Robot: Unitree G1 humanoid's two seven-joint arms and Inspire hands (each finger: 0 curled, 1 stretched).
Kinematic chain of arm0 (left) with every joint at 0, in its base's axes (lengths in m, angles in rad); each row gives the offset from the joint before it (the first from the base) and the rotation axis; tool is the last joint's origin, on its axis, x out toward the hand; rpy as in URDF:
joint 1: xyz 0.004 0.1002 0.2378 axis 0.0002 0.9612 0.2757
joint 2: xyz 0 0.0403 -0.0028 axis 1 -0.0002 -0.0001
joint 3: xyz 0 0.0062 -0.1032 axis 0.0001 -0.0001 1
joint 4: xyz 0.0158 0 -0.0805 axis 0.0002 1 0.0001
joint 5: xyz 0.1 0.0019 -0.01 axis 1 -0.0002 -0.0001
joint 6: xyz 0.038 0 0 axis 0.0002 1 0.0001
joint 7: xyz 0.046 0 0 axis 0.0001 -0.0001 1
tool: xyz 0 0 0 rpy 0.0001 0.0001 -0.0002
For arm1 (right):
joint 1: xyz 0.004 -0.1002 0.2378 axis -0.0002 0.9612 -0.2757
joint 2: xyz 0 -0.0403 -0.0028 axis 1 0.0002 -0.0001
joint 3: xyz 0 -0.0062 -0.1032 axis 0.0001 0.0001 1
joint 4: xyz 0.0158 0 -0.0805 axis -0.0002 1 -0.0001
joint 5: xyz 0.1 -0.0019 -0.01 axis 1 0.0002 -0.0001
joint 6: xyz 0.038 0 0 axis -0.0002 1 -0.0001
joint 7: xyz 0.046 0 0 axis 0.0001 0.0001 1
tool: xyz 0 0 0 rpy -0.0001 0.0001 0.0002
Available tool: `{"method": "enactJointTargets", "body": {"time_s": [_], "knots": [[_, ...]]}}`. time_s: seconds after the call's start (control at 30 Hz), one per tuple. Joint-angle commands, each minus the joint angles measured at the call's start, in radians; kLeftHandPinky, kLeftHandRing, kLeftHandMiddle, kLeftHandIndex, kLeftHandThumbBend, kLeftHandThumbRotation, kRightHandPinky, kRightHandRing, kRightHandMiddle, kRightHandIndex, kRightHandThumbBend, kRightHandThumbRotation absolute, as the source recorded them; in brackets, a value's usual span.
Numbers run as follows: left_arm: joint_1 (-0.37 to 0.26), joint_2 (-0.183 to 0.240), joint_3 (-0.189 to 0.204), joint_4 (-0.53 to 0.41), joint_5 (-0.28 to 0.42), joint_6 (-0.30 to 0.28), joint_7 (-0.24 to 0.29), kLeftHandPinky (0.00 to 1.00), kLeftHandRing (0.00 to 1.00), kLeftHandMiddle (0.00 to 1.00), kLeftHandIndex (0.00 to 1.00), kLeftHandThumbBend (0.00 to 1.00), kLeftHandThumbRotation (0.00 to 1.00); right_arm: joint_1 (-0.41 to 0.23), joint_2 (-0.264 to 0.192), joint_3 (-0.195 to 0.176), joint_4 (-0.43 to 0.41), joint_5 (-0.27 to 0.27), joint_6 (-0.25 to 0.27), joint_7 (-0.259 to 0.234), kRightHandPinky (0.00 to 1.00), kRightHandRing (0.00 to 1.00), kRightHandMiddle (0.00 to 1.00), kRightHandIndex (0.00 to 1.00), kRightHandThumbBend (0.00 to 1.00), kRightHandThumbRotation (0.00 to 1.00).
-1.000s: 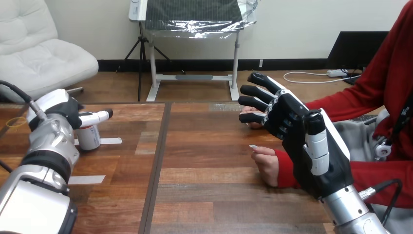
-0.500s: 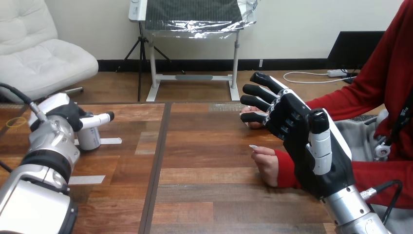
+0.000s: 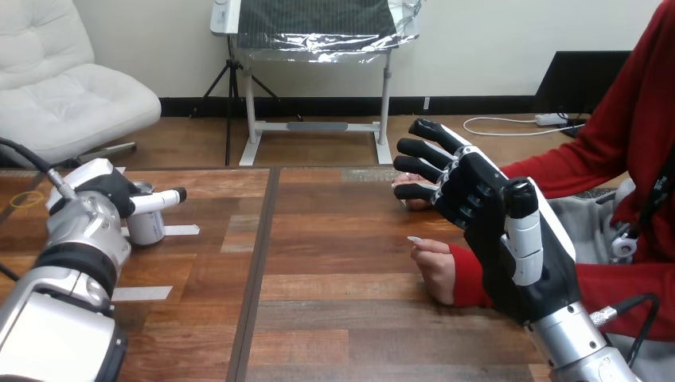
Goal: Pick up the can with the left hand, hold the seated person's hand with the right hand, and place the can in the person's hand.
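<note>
While the left arm reaches forward along the table's (image 3: 334,318) left side, the left hand (image 3: 110,193) sits against the can (image 3: 150,227), covering its left flank and part of its top.

- Can: upright, on the left part of the table, just beside the left end of a short white tape strip (image 3: 181,230). Its lower body and right side are exposed.
- Left hand state: cannot tell whether it grips the can. The hand's back faces the camera and hides the contact side.
- A second white tape strip (image 3: 142,293) lies nearer the robot, close to the silver forearm.

Right side:
- Right hand (image 3: 487,219) is raised above the table, well apart from the can. It is unclenched, with the fingers (image 3: 422,148) spread and only slightly bent, pointing left, and it holds nothing.
- The person's farther hand (image 3: 403,185) shows just behind those fingers, with only part of it visible. Touching or apart: cannot tell. No robot finger is seen curled round it.
- The person's nearer hand (image 3: 435,267), red-sleeved, rests loosely closed on the table just left of the robot's right palm and below its fingers. It is empty.
</note>
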Motion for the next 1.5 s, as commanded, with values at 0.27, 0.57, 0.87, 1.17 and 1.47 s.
{"method": "enactJointTargets", "body": {"time_s": [0.27,0.57,0.87,1.17,1.47], "knots": [[-0.1,-0.009,-0.02,-0.037,0.018,0.004,-0.022,1.0,0.94,0.9,0.86,0.62,0.74,-0.043,-0.009,-0.006,-0.035,0.017,-0.002,-0.004,0.77,0.85,0.85,0.88,0.86,1.0],[-0.109,-0.014,-0.034,-0.04,0.028,0.021,-0.03,1.0,0.95,0.91,0.88,0.63,0.75,-0.045,-0.011,-0.005,-0.033,0.024,0.002,-0.002,0.76,0.85,0.86,0.87,0.86,1.0],[-0.116,-0.017,-0.044,-0.047,0.033,0.035,-0.039,1.0,0.95,0.92,0.88,0.63,0.76,-0.046,-0.009,-0.004,-0.03,0.024,-0.001,-0.006,0.75,0.85,0.85,0.87,0.86,1.0],[-0.125,-0.019,-0.063,-0.053,0.046,0.056,-0.054,1.0,0.96,0.92,0.88,0.64,0.75,-0.046,-0.009,-0.004,-0.028,0.025,0.0,-0.005,0.75,0.84,0.85,0.87,0.86,1.0],[-0.135,-0.023,-0.058,-0.06,0.043,0.076,-0.069,1.0,0.97,0.94,0.91,0.65,0.74,-0.043,-0.013,-0.003,-0.039,0.026,0.014,-0.006,0.75,0.85,0.85,0.87,0.87,1.0]]}}
